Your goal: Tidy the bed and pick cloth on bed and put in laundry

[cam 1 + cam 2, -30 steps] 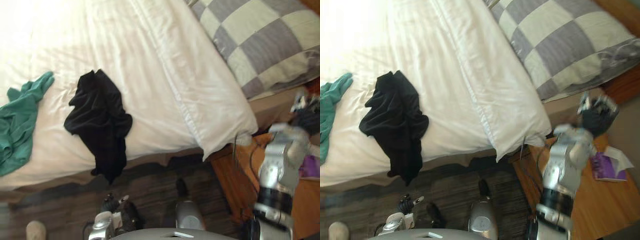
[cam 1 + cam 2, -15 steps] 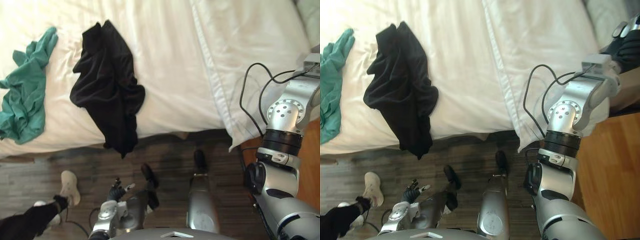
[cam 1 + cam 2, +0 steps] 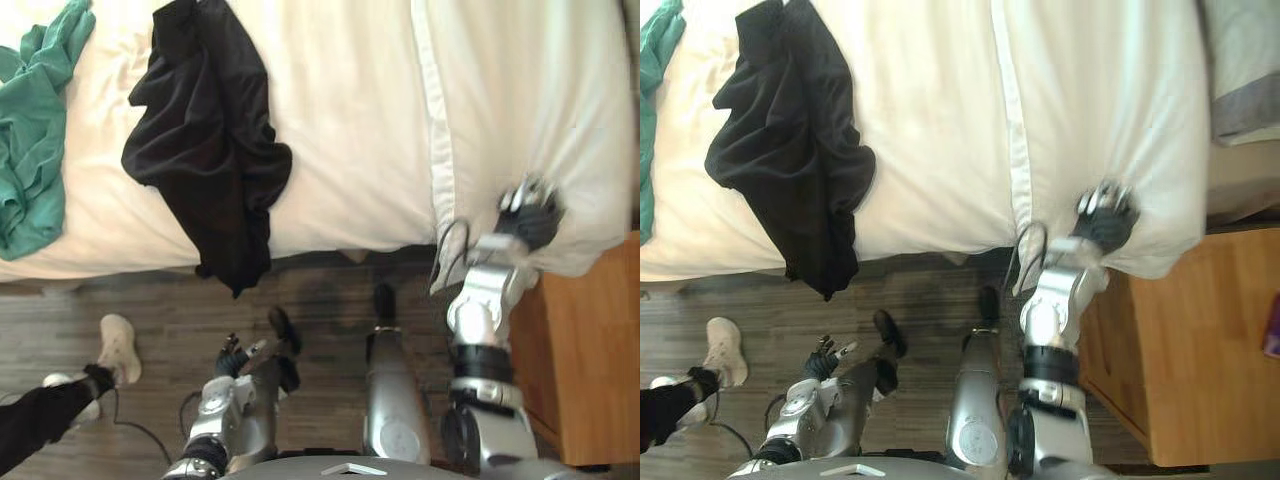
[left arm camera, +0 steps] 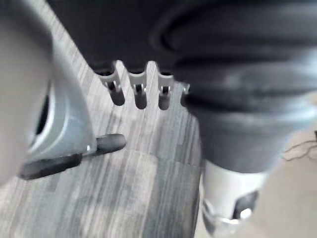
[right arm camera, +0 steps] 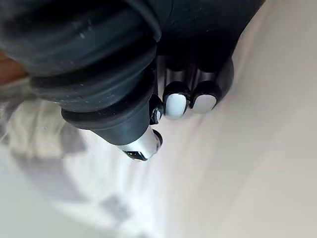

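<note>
Overhanging bed (image 3: pixel 345 120) edge: black cloth (image 3: pixel 205 150)

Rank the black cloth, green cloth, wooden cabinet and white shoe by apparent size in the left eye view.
1. black cloth
2. wooden cabinet, close to the black cloth, so that order is unsure
3. green cloth, cut by the view's edge
4. white shoe

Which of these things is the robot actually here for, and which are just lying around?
For the job: bed, black cloth hanging over its edge, green cloth, duvet, with the right hand at its corner.

Lying about: nightstand, a person's shoe on the floor.
</note>
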